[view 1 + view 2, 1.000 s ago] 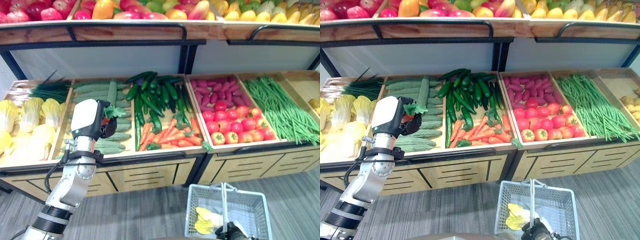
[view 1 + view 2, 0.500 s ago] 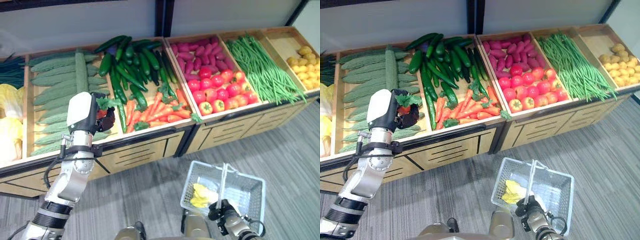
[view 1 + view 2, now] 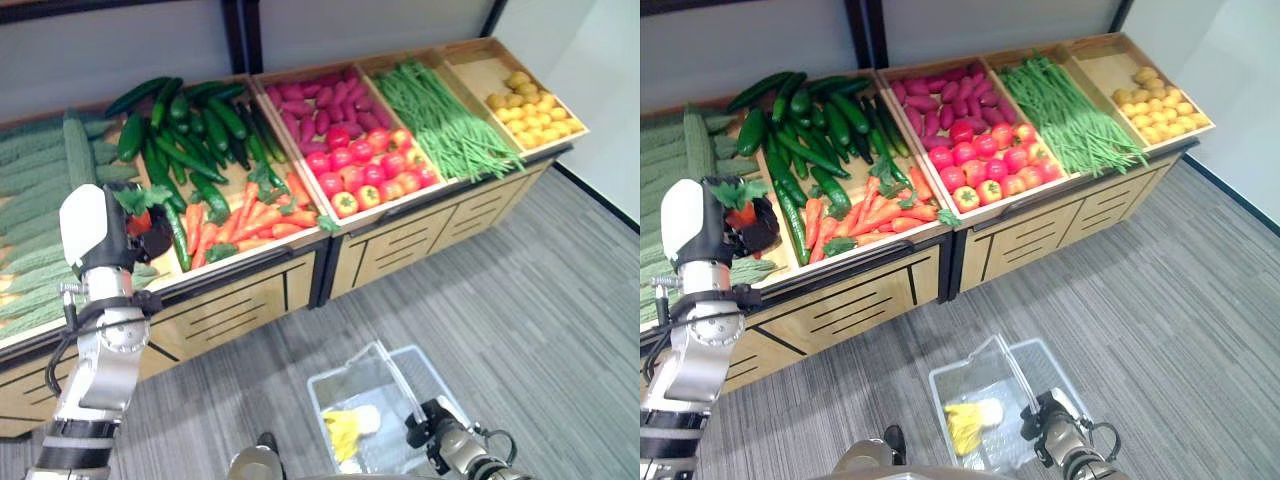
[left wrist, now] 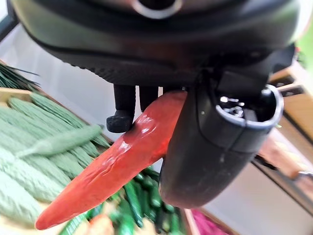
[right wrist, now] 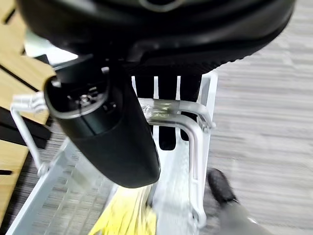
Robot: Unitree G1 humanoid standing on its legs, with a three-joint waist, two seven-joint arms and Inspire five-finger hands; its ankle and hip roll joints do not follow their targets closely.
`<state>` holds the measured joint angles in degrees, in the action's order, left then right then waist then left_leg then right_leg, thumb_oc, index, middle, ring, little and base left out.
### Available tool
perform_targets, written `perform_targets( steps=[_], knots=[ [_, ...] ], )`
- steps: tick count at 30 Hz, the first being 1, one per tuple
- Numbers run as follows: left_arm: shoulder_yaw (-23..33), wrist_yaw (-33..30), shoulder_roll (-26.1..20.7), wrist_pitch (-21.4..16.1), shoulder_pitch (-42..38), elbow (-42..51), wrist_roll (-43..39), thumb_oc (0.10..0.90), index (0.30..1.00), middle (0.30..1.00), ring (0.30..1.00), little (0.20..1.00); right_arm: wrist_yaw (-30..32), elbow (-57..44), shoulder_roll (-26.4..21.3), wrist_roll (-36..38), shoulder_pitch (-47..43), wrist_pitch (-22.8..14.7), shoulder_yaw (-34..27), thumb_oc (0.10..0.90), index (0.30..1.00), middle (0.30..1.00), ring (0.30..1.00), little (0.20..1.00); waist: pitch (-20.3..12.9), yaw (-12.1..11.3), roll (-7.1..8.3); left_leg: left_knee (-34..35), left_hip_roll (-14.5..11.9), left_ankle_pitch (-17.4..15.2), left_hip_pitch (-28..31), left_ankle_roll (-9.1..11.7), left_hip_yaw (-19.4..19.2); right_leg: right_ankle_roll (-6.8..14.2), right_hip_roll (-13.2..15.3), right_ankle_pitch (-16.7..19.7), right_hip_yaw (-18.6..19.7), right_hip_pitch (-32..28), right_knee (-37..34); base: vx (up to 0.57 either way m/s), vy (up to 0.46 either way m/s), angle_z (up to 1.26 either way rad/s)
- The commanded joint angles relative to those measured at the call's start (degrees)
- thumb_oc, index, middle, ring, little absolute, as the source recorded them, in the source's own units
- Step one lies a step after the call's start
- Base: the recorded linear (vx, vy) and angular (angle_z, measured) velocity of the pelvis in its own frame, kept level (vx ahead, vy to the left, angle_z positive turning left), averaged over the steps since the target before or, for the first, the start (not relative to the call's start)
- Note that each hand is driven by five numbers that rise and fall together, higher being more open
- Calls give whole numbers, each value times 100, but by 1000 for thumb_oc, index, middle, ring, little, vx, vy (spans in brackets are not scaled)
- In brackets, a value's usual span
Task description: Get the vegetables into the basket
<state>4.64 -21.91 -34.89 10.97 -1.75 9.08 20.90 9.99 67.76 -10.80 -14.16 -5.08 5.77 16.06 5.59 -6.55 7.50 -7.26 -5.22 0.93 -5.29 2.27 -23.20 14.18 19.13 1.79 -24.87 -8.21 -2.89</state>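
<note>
The robot's left hand (image 3: 100, 235) is raised in front of the wooden produce stand (image 3: 250, 290), near the compartment of long dark green cucumbers (image 3: 190, 130) and orange carrots (image 3: 240, 220). Its fingers (image 4: 124, 110) and thumb are curled around an orange-red carrot with a green leafy top (image 4: 117, 166); the leaves show above the hand (image 3: 735, 192). The carrot's pointed end sticks out free past the fingers.

The right hand (image 3: 1050, 425) is low, over the grey striped floor (image 3: 520, 300). Its fingers (image 5: 166, 117) are closed around the two wire handles (image 5: 181, 115) of the pale grey plastic shopping basket (image 3: 330, 395), which hangs well apart from the stand. In the basket lies a yellow and white leafy vegetable (image 3: 345, 430).

On the stand, beside the carrots, there are bumpy pale green gourds (image 3: 30, 190), purple-red sweet potatoes (image 3: 315, 100), red tomatoes (image 3: 365, 175), long green beans (image 3: 440, 120) and small yellow potatoes (image 3: 525, 100).
</note>
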Motion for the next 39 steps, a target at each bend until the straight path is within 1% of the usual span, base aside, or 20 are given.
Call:
perform_targets(
  steps=[1,8,13,15,17,20,21,22,23,25,26,27,29,30,32,34,35,36,37,39],
  knots=[
    [173,-222,-283,-376,-476,683,195,400,300,300,300,300,109,5,-329,-238,133,129,17,400,300,300,300,300,-242,287,-162,-296,-395,-42,-438,69,237,-117,99,272,86,394,404,15,-85,7],
    [90,-173,-179,-402,-494,709,108,400,300,300,300,300,197,49,-376,-121,224,141,-144,400,300,300,300,300,-162,463,-367,-156,-464,88,-383,188,233,-140,1,260,79,382,217,20,-42,5],
    [-12,-201,-99,-449,-539,772,-9,400,300,300,300,300,261,53,-392,-31,241,142,-255,400,300,300,300,300,-102,568,-544,-15,-422,152,-365,214,148,-136,18,301,192,488,200,43,-7,-7],
    [-84,-249,-3,-505,-565,775,-168,400,300,300,300,300,286,15,-408,-9,244,134,-267,400,300,300,300,300,-47,650,-672,41,-406,182,-351,226,87,-145,22,310,300,625,229,40,-5,-17],
    [-102,-257,26,-510,-565,766,-207,400,300,300,300,300,289,15,-416,-17,246,138,-256,400,300,300,300,300,-44,665,-701,70,-408,191,-333,228,60,-153,13,308,347,658,231,33,-9,-23],
    [-219,-326,189,-541,-611,735,-399,400,300,300,300,300,336,-59,-456,20,250,132,-265,400,300,300,300,300,27,806,-879,332,-414,356,-232,272,-75,-174,-48,309,536,825,215,15,-18,-19],
    [-221,-329,194,-545,-618,727,-399,400,300,300,300,300,335,-61,-462,22,249,132,-266,400,300,300,300,300,26,799,-885,349,-416,367,-227,274,-82,-178,-51,307,544,836,221,-36,-5,-31],
    [-307,-341,245,-561,-671,725,-440,400,300,300,300,300,371,-72,-502,43,242,132,-275,400,300,300,300,300,85,880,-997,488,-414,471,-233,312,-120,-205,-99,274,633,959,242,-26,-7,-31],
    [-310,-344,249,-565,-677,718,-440,400,300,300,300,300,371,-72,-507,43,241,133,-276,400,300,300,300,300,82,876,-1003,501,-415,480,-232,313,-123,-208,-102,272,637,968,249,-26,-24,-22],
    [-393,-348,288,-561,-724,686,-453,400,300,300,300,300,384,-80,-550,49,247,124,-285,400,300,300,300,300,154,937,-1094,654,-427,599,-213,344,-110,-242,-152,200,705,1072,332,-33,-40,-16],
    [-479,-369,325,-559,-801,646,-464,400,300,300,300,300,406,-99,-611,57,226,123,-274,400,300,300,300,300,280,1015,-1207,815,-440,716,-178,362,-87,-313,-227,67,838,1279,574,-56,-29,-20],
    [-482,-373,330,-563,-812,636,-465,400,300,300,300,300,405,-100,-616,58,222,124,-276,400,300,300,300,300,282,1005,-1213,831,-442,727,-172,366,-96,-318,-228,50,853,1303,608,-98,-73,-25],
    [-542,-377,361,-561,-894,580,-484,400,300,300,300,300,426,-177,-648,106,212,78,-225,400,300,300,300,300,397,1078,-1271,957,-553,877,-175,430,-85,-436,-403,-108,1004,1529,820,-72,-115,-24],
    [-544,-379,362,-564,-900,573,-485,400,300,300,300,300,427,-177,-650,108,210,77,-226,400,300,300,300,300,397,1075,-1277,960,-562,883,-177,436,-86,-443,-411,-116,1007,1540,834,-24,-120,-21],
    [-592,-320,407,-570,-901,558,-526,400,300,300,300,300,450,-221,-663,182,211,33,-179,400,300,300,300,300,436,1108,-1250,910,-703,896,-178,480,-62,-533,-595,-206,993,1525,835,9,-214,-16],
    [-589,-311,449,-589,-853,561,-564,400,300,300,300,300,481,-245,-671,243,199,12,-145,400,300,300,300,300,502,1106,-1164,541,-763,754,-264,491,104,-614,-709,-222,1063,1471,790,21,-211,-4],
    [-575,-340,462,-611,-836,569,-600,400,300,300,300,300,499,-277,-680,293,171,-18,-129,400,300,300,300,300,572,1057,-1076,273,-716,643,-369,506,447,-655,-767,-224,1173,1452,739,11,-116,-13],
    [-576,-342,458,-614,-840,566,-602,400,300,300,300,300,500,-276,-676,295,169,-18,-129,400,300,300,300,300,578,1064,-1076,224,-726,615,-390,508,460,-656,-770,-227,1165,1444,736,-16,-73,-28],
    [-604,-371,455,-649,-880,540,-635,400,300,300,300,300,507,-281,-682,295,121,-31,-87,400,300,300,300,300,648,970,-992,153,-560,574,-492,484,982,-670,-798,-156,1261,1457,678,-8,-26,-43],
    [-570,-480,391,-659,-895,487,-596,400,300,300,300,300,510,-268,-679,293,-6,-79,7,400,300,300,300,300,693,755,-846,233,-9,290,-648,337,2312,-676,-890,-90,1642,1530,631,56,-27,-47]
  ],
)
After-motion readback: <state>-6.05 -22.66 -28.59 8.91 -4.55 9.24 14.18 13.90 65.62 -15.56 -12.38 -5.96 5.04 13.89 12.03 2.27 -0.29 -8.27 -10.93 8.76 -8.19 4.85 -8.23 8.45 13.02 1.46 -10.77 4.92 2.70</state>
